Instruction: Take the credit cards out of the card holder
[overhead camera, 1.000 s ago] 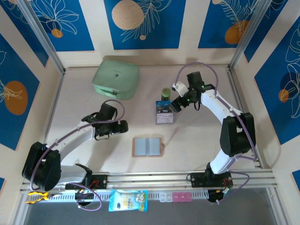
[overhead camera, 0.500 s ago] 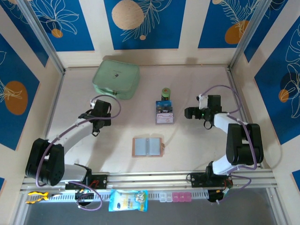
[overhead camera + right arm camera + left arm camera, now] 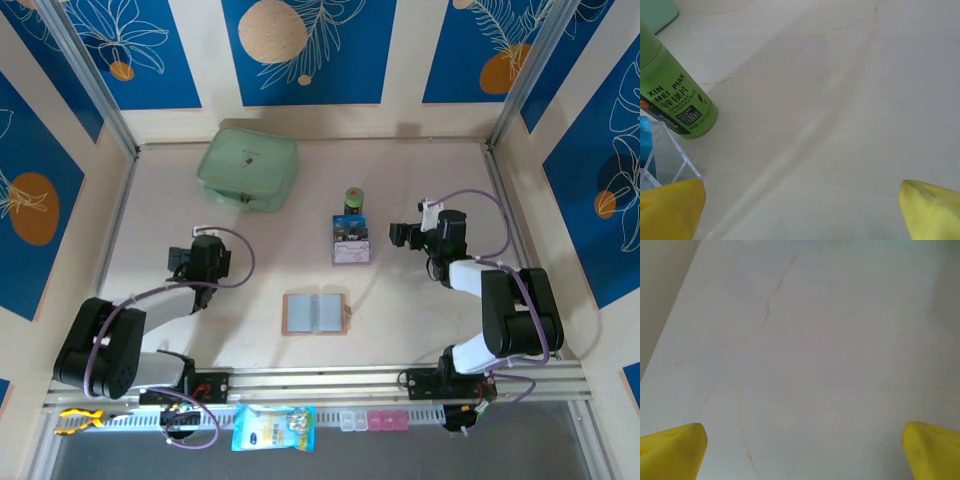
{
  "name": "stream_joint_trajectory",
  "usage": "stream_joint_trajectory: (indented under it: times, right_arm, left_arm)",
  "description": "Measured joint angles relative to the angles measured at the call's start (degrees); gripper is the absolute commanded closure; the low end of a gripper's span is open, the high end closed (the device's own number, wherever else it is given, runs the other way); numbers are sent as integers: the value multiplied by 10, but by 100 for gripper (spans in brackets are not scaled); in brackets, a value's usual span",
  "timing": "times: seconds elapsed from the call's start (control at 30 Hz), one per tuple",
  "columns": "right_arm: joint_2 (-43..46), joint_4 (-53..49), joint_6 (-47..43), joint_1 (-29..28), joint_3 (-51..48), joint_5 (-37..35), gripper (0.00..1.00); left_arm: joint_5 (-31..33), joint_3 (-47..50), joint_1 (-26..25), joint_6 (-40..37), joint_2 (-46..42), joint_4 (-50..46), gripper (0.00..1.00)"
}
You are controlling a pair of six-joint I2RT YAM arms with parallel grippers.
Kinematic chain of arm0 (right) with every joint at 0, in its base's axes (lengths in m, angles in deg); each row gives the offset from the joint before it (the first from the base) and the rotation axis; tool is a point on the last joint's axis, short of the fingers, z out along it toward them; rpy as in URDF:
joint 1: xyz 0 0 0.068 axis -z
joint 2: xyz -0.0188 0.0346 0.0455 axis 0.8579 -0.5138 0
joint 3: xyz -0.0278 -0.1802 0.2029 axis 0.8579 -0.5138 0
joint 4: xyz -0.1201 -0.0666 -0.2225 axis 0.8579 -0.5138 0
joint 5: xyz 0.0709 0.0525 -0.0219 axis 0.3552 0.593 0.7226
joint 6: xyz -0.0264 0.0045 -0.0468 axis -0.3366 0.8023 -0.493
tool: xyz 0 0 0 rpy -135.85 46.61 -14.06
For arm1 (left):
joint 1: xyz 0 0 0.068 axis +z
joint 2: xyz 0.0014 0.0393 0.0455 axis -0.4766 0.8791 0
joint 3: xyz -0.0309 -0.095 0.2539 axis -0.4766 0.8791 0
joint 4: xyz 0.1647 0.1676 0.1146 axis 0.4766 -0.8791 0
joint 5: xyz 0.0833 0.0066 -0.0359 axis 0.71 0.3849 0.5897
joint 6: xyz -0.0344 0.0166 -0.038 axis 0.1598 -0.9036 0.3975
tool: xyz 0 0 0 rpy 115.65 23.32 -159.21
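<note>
**Our three cams: one overhead, two riding the wrists**

Up top we look steeply down from above and behind the arm bases [image 3: 205,383], which sit along the bottom edge, so we get the whole table [image 3: 420,300] from far off. Our left wrist cam sits way closer, tilted down at bare tabletop, with its own yellow fingertips [image 3: 670,452] poking into the lower corners. Our right wrist cam is just as near and low, and catches the green bottle [image 3: 675,95] at its upper left. We see that same bottle [image 3: 352,197] around the middle of the overhead frame, so those two views overlap there.
</note>
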Motion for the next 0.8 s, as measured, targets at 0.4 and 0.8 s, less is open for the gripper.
stream_joint_trajectory:
  times: [0.4,0.8]
  right_arm:
    - [-21,117,15,14,-53,-13,1]
    - [-21,124,15,15,-53,-13,1]
  left_arm:
    - [-94,27,19,-56,87,291,1]
    - [-256,4,115,-38,133,320,1]
